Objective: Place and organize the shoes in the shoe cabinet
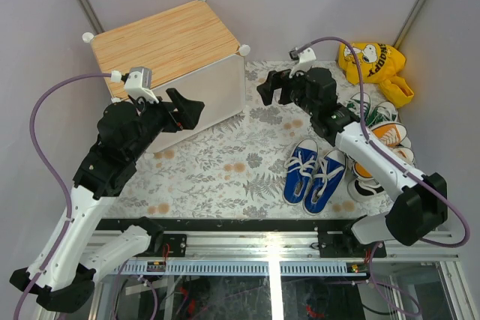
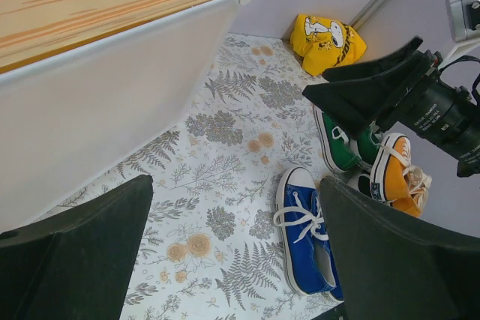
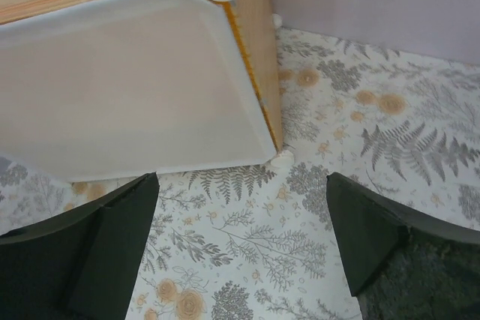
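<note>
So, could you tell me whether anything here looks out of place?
The green, orange and white canvas sneakers lie jumbled at the right edge of the floral table, partly under the right arm; the blue pair sits neatly. The wood-topped white cabinet stands askew.

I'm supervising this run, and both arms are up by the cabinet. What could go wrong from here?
The white door panel of the shoe cabinet looks shut; pushing at it might slide the cabinet instead of opening it. The left gripper and right gripper, both open, face that same front and could collide. The right forearm hangs over the orange shoes and may knock them swinging back.
</note>
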